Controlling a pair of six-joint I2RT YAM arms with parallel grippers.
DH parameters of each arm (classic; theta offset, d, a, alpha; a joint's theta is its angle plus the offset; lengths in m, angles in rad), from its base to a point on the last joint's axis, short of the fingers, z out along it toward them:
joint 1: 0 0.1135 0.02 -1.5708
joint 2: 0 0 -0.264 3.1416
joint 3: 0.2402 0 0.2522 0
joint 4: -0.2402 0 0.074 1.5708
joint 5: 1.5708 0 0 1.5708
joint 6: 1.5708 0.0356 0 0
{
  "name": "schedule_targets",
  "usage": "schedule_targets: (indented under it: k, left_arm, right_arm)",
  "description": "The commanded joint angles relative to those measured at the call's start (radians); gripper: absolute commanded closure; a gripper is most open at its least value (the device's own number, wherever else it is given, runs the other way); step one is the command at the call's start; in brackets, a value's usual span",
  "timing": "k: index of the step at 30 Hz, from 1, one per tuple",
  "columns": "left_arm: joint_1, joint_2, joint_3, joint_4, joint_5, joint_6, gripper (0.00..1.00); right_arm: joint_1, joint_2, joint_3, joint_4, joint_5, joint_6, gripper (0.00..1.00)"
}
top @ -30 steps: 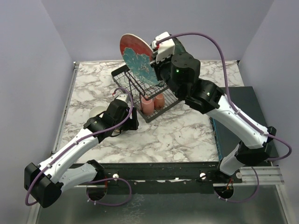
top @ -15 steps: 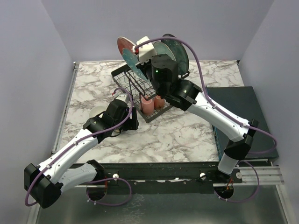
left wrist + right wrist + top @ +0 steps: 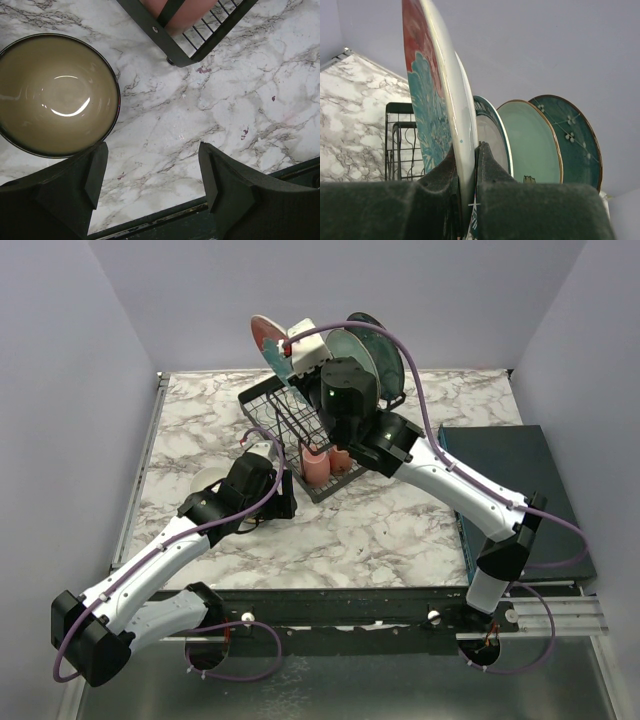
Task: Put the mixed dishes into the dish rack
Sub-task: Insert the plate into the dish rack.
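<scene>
Dark tan-lined bowl [image 3: 55,95]: left of frame, set on marble table [image 3: 240,100] | left gripper [image 3: 152,175]: jaws apart, nothing held, just beside bowl | dish rack [image 3: 272,410]: upper centre, pink mugs [image 3: 314,468] stowed in lower tray | red flowered plate [image 3: 427,100]: clamped upright by right gripper [image 3: 466,170] | green plate [image 3: 532,145], teal plate [image 3: 572,135]: racked upright, right of frame.

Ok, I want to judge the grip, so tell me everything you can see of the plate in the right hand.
The plate is round, glossy and ceramic-looking, with a red face bearing a teal flower and a pale back. It stands on edge, nearly upright, at the dish rack, its rim pinched in the right hand. Three more plates stand just behind it.
</scene>
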Motion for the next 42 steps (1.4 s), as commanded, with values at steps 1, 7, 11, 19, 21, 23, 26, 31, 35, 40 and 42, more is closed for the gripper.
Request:
schedule_targets:
  k: [1, 7, 11, 19, 21, 23, 26, 31, 35, 40, 42]
  left_arm:
    - [0.005, -0.016, -0.011, -0.02, 0.005, 0.011, 0.2]
    - [0.005, -0.015, -0.011, -0.019, 0.004, 0.01, 0.2]
    - [0.005, -0.012, -0.011, -0.021, 0.002, 0.011, 0.2]
    - [0.005, -0.011, -0.011, -0.021, 0.001, 0.011, 0.2]
    - [0.005, -0.011, -0.011, -0.02, 0.001, 0.011, 0.2]
    - [0.005, -0.011, -0.011, -0.02, 0.001, 0.01, 0.2]
    - [0.006, -0.011, -0.011, -0.021, 0.001, 0.01, 0.2]
    - [0.005, -0.01, -0.011, -0.021, 0.001, 0.011, 0.2]
    - [0.005, -0.011, -0.011, -0.021, 0.001, 0.011, 0.2]
    - [0.005, -0.011, -0.011, -0.02, 0.002, 0.011, 0.2]
    - [0.005, -0.011, -0.011, -0.021, 0.004, 0.011, 0.2]
  right_arm:
    - [-0.015, -0.027, 0.004, 0.18, 0.018, 0.006, 1.0]
    - [-0.035, -0.029, -0.015, 0.167, 0.004, 0.031, 1.0]
    - [-0.044, -0.032, -0.032, 0.162, -0.004, 0.047, 1.0]
    - [-0.057, -0.04, -0.062, 0.151, -0.022, 0.081, 1.0]
    - [-0.059, -0.04, -0.062, 0.148, -0.025, 0.085, 1.0]
    - [-0.058, -0.04, -0.059, 0.147, -0.027, 0.087, 1.0]
    - [-0.057, -0.04, -0.054, 0.142, -0.028, 0.09, 1.0]
    - [-0.059, -0.04, -0.058, 0.134, -0.037, 0.104, 1.0]
    - [-0.06, -0.035, -0.065, 0.131, -0.04, 0.112, 1.0]
    - [-0.062, -0.033, -0.072, 0.128, -0.042, 0.116, 1.0]
    - [-0.062, -0.032, -0.073, 0.124, -0.046, 0.125, 1.0]
